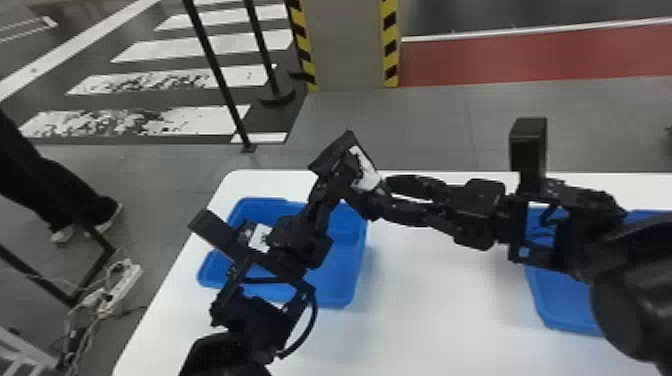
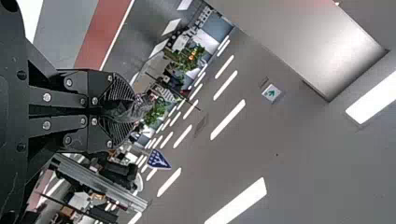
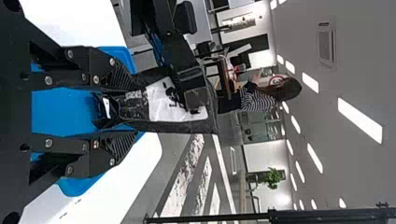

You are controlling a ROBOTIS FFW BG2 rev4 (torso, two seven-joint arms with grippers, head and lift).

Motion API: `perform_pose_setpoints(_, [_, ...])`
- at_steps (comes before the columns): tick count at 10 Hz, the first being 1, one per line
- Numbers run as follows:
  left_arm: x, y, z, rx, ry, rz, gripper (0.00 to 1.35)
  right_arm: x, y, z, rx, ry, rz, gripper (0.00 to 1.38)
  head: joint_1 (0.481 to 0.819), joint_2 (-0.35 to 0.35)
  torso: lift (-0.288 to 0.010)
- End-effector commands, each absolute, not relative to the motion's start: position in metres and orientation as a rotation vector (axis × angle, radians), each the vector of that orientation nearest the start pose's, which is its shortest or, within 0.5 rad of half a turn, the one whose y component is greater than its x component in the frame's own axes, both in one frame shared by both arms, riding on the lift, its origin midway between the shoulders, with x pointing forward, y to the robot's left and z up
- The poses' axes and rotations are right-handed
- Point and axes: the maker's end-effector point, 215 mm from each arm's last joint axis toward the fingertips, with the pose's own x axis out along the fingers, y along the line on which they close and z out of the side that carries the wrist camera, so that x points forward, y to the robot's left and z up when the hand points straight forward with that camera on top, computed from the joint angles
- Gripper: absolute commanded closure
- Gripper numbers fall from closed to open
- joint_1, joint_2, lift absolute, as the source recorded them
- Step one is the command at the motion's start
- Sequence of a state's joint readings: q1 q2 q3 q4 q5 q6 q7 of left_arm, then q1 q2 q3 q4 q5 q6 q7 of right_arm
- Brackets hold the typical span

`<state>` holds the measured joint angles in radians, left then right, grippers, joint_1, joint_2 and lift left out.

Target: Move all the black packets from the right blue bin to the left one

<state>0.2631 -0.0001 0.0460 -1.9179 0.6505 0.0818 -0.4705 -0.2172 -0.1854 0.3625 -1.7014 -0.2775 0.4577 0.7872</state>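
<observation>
Two edges of the white table (image 1: 445, 310) frame my working room in the head view, the far one running across and the left one slanting down, and between the bins I've got a broad white stretch of tabletop. The left bin (image 1: 340, 292) sits close to the left edge, and the right bin (image 1: 562, 315) is partly covered by my right arm. Beyond the far edge there's grey floor, a black post (image 1: 220, 75) and a pillar (image 1: 345, 45) with striped corners; down to the left, a power strip (image 1: 122, 287) lies on the floor among cables. What crowds me is my own hardware: the left arm leans over the left bin, the right arm comes in from the right, and the two meet above the table, close together. And here's the black packet (image 1: 367, 172), up in the air over the far side of the left bin, white label showing. My left gripper (image 1: 341, 181) has its fingers clenched on it, pinching it firmly. My right gripper (image 1: 382, 198) has its fingers spread, one on either side of the packet, whose near part sits between them in the right wrist view.
</observation>
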Motion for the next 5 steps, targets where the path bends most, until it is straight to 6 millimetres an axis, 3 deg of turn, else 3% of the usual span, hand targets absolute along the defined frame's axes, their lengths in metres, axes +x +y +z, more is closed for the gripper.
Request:
perform_pose_setpoints(1, [0.494, 0.162, -0.259, -0.629, -0.163, -0.462, 1.22, 0.507, 0.041, -0.293, 0.063, 0.178, 1.157, 0.17, 0.69, 0.236, -0.11])
perform_pose_setpoints(3, [0.498, 0.176, -0.254, -0.604, -0.187, -0.423, 1.22, 0.517, 0.022, -0.288, 0.088, 0.142, 1.113, 0.13, 0.683, 0.22, -0.11])
perform_pose_setpoints(5, [0.508, 0.236, -0.268, -0.399, -0.227, -0.238, 1.22, 0.52, -0.022, -0.281, 0.127, 0.101, 1.022, 0.09, 0.673, 0.218, -0.11])
